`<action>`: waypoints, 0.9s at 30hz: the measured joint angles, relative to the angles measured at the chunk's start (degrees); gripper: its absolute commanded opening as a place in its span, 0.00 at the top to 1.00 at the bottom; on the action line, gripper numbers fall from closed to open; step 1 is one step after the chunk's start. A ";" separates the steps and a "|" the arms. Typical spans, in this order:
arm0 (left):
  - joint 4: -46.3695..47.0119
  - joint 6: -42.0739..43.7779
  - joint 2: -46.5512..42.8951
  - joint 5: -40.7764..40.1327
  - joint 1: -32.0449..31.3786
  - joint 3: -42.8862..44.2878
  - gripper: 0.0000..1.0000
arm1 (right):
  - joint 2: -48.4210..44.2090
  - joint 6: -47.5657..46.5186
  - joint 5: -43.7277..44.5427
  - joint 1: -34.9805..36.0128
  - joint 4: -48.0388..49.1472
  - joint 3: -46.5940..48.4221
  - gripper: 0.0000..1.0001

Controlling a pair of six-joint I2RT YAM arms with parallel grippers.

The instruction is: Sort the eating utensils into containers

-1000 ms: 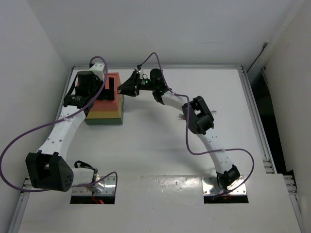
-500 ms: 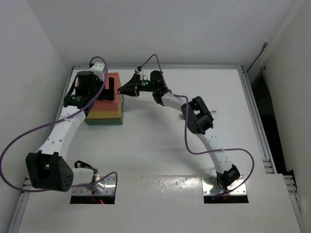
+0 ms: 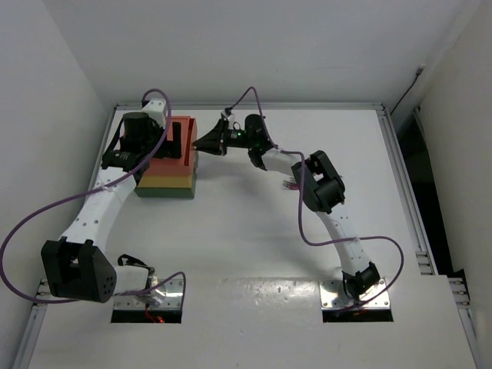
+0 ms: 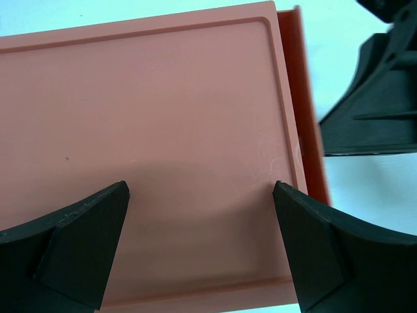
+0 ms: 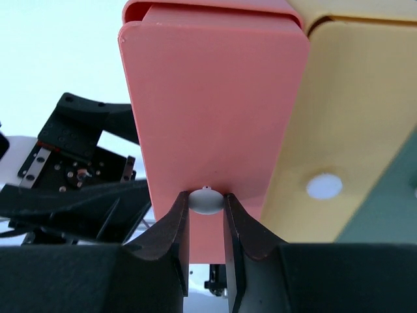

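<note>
1. Containers [image 3: 167, 178] stand as one stacked block near the far-left corner of the tabletop [image 3: 254, 231], with the drawer fronts facing the right edge.
2. Right gripper [image 5: 206, 212]: clenched on the white knob [image 5: 206, 198] of the red-orange drawer [image 5: 215, 111], one finger at each side.
3. Left gripper [image 4: 201, 190]: released, fingers spread wide above the block's red-orange top [image 4: 150, 98]. Contact with the top cannot be determined.
4. Yellow drawer [image 5: 339, 98] and green drawer [image 5: 388, 195] appear closed. In the left wrist view a darker strip projects past the top's edge on the right gripper's side, so the upper drawer looks slightly out.
5. Utensils: none shows in a drawer. A few thin pink ends [image 3: 290, 184] show beside the right forearm, toward the far edge, and are too small to identify.
6. Step in hand, as judged: opening the top drawer. The next move calls for a straight pull along the slide toward the right edge. The block may shift unless the left gripper braces it.
</note>
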 measured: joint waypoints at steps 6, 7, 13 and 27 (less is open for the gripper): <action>0.24 -0.31 0.11 -0.46 0.13 0.13 0.00 | -2.54 -0.70 -3.61 -2.49 1.20 -4.57 1.00; 0.09 -0.33 0.11 -0.48 0.22 0.28 0.00 | -2.86 -0.74 -4.11 -2.97 1.40 -5.25 1.00; -4.17 -0.15 0.28 -0.70 2.05 2.67 0.00 | -5.77 -1.46 -5.79 -4.87 2.16 -9.99 1.00; -10.84 0.98 0.37 -3.04 3.91 5.81 0.00 | -10.97 -4.31 -8.96 -8.39 2.43 -18.62 1.00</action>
